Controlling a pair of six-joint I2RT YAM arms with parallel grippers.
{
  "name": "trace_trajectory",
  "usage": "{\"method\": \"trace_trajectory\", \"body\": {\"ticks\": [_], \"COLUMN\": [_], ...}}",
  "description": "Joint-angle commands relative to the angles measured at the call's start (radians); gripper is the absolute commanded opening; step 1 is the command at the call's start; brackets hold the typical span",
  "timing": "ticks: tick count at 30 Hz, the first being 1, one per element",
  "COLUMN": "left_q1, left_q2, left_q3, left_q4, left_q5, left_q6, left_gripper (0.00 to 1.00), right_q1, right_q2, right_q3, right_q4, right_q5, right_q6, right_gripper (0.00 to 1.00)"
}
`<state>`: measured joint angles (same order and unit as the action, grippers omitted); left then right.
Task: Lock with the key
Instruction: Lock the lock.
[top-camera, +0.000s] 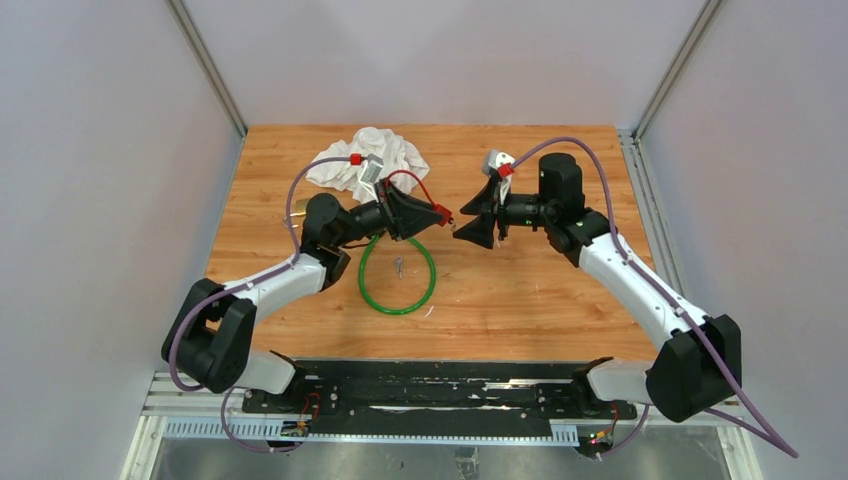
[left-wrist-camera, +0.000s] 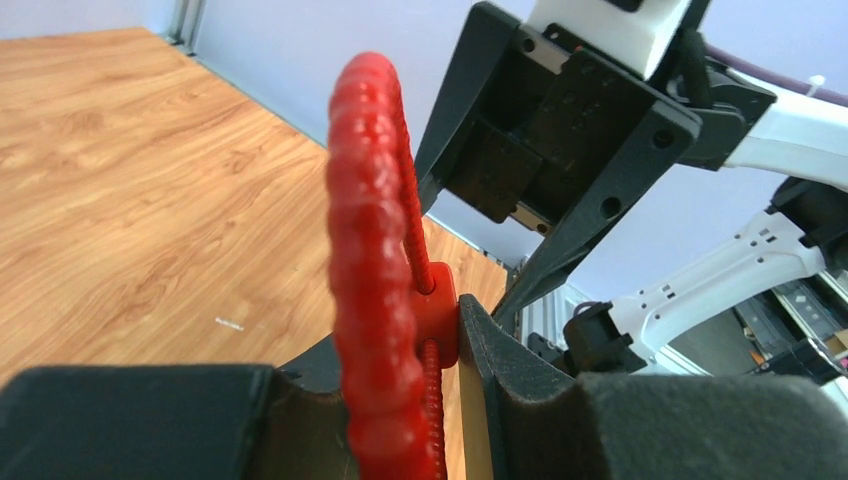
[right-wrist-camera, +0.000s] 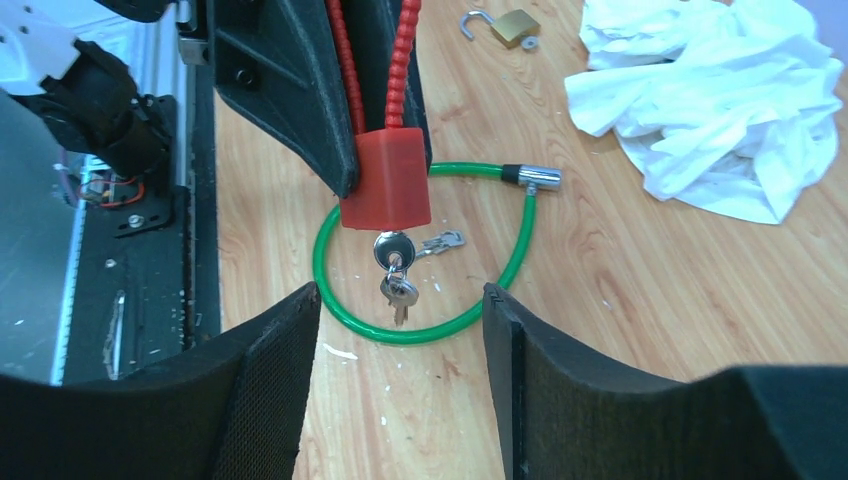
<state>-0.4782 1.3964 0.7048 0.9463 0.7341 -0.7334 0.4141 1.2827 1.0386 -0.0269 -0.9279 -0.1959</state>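
Left gripper clamps the red cable lock in midair, key in its cylinder; your right gripper gapes before it (a skewed pinch could pull the key out unturned).

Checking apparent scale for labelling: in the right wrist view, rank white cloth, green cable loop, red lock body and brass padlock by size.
Largest first: white cloth; green cable loop; red lock body, inflated by nearness to the camera; brass padlock.

Clear gap, right pincer to lock
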Motion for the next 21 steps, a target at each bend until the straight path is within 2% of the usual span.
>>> {"method": "trace_trajectory", "body": {"ticks": [1,8,17,21], "left_q1": [0.004,0.004,-0.006,-0.007], "left_q2": [0.006,0.001,-0.005,-0.008], "left_q3": [-0.008,-0.011,-0.007,-0.008], "left_q4": [0.158,0.200,0.201,0.202], "left_q5": [0.051,0.084,0.111,0.111], "left_q6": [-0.051,-0.067,-0.062,-0.060], "left_gripper": [0.00,0.01,0.00,0.00], "right_q1": [-0.017,-0.029,-0.029,-0.028], "right_q2": [0.014,0.044,0.050,0.051], "right_q3": [0.001,0.005,-0.007,-0.012], "right_q4": [0.036,0.096,0.201,0.202], "right_q5": [-0.093,-0.137,-0.211,-0.223], "right_q6": [0.063,0.151,0.253,0.251], "right_gripper": [0.60,0.52,0.50,0.38]}}
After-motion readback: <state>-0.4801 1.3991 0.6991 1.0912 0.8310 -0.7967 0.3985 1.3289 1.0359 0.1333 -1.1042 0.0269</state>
